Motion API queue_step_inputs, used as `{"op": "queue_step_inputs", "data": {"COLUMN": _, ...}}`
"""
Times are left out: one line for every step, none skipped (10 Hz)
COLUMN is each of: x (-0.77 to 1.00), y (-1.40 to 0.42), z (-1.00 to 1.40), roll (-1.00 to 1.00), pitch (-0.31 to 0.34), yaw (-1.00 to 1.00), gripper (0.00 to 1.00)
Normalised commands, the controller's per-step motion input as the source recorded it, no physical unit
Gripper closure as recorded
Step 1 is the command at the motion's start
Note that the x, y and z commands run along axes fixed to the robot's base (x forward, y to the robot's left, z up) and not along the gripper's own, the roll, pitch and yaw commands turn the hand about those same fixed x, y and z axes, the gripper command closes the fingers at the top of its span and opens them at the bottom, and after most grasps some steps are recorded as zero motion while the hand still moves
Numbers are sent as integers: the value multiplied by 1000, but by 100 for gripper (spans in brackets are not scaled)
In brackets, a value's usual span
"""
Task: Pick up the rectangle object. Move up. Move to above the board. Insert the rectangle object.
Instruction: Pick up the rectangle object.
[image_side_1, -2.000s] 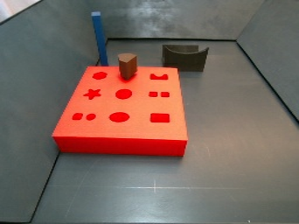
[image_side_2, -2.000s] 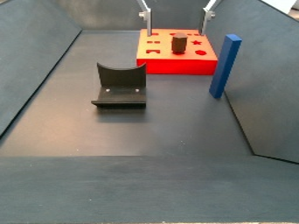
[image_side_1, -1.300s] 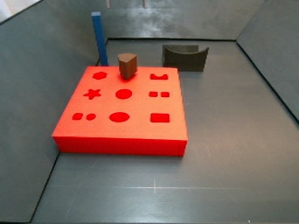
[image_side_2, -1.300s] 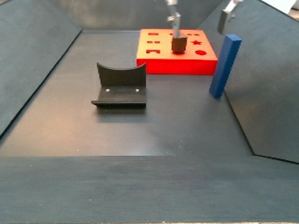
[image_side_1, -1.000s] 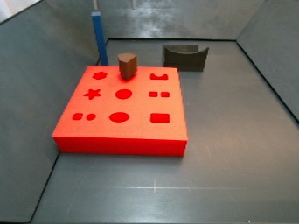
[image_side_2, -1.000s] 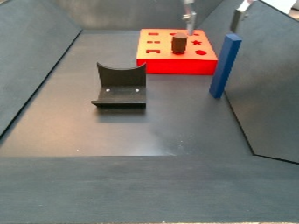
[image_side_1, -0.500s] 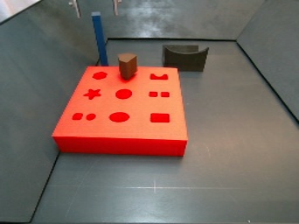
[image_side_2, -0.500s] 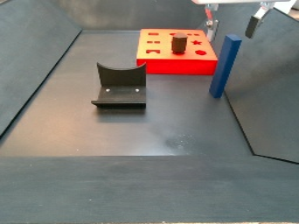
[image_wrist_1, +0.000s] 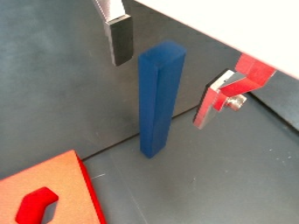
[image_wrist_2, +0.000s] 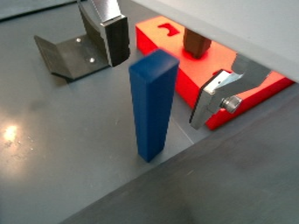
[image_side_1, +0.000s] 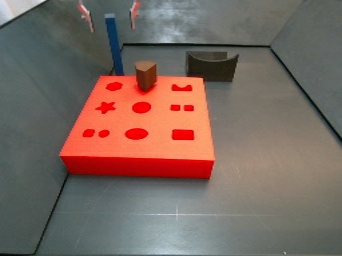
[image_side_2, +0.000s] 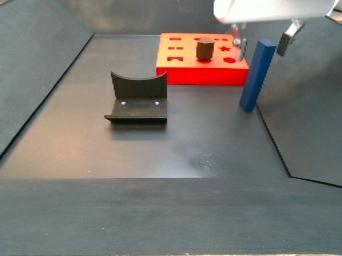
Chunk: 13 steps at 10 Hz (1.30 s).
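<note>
The rectangle object, a tall blue bar, stands upright on the floor beside the board in both side views (image_side_1: 112, 45) (image_side_2: 259, 75). It is in the middle of both wrist views (image_wrist_1: 160, 101) (image_wrist_2: 152, 105). The gripper (image_side_1: 108, 14) (image_side_2: 265, 38) is open, and its fingers (image_wrist_1: 118, 39) (image_wrist_2: 114, 39) flank the bar's top with a gap on each side. In the wrist views the gripper (image_wrist_1: 159, 92) (image_wrist_2: 156, 92) straddles the bar. The red board (image_side_1: 140, 150) (image_side_2: 181, 72) with shaped holes lies flat, and its corner shows in the wrist views (image_wrist_1: 59, 179) (image_wrist_2: 263, 87).
A short brown block (image_side_1: 146, 73) (image_side_2: 205, 50) (image_wrist_2: 197, 44) stands in a hole of the board. A dark grey arch-shaped piece (image_side_1: 211, 64) (image_side_2: 136, 97) (image_wrist_2: 70, 54) sits on the floor. Grey walls enclose the floor, and one stands close behind the bar.
The gripper has moved from above the board over to the blue bar and come down, so its open fingers now flank the bar's top. The bar has not moved.
</note>
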Motion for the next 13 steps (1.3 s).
{"op": "queue_step_inputs", "data": {"x": -17, "y": 9, "z": -286, "roll": -51, "pitch": -66, "yaw": 0, "gripper": 0}}
{"op": "queue_step_inputs", "data": {"x": 0, "y": 0, "z": -143, "roll": -64, "pitch": -61, "yaw": 0, "gripper": 0}}
{"op": "queue_step_inputs", "data": {"x": 0, "y": 0, "z": 0, "roll": 0, "pitch": -19, "yaw": 0, "gripper": 0}}
{"op": "queue_step_inputs", "data": {"x": 0, "y": 0, "z": 0, "roll": 0, "pitch": 0, "yaw": 0, "gripper": 0}}
{"op": "queue_step_inputs", "data": {"x": 0, "y": 0, "z": 0, "roll": 0, "pitch": 0, "yaw": 0, "gripper": 100}}
{"op": "queue_step_inputs", "data": {"x": 0, "y": 0, "z": 0, "roll": 0, "pitch": 0, "yaw": 0, "gripper": 100}}
{"op": "queue_step_inputs", "data": {"x": 0, "y": 0, "z": 0, "roll": 0, "pitch": 0, "yaw": 0, "gripper": 100}}
{"op": "queue_step_inputs", "data": {"x": 0, "y": 0, "z": 0, "roll": 0, "pitch": 0, "yaw": 0, "gripper": 100}}
{"op": "queue_step_inputs", "data": {"x": 0, "y": 0, "z": 0, "roll": 0, "pitch": 0, "yaw": 0, "gripper": 100}}
{"op": "queue_step_inputs", "data": {"x": 0, "y": 0, "z": 0, "roll": 0, "pitch": 0, "yaw": 0, "gripper": 100}}
{"op": "queue_step_inputs", "data": {"x": 0, "y": 0, "z": 0, "roll": 0, "pitch": 0, "yaw": 0, "gripper": 100}}
{"op": "queue_step_inputs", "data": {"x": 0, "y": 0, "z": 0, "roll": 0, "pitch": 0, "yaw": 0, "gripper": 100}}
{"op": "queue_step_inputs", "data": {"x": 0, "y": 0, "z": 0, "roll": 0, "pitch": 0, "yaw": 0, "gripper": 100}}
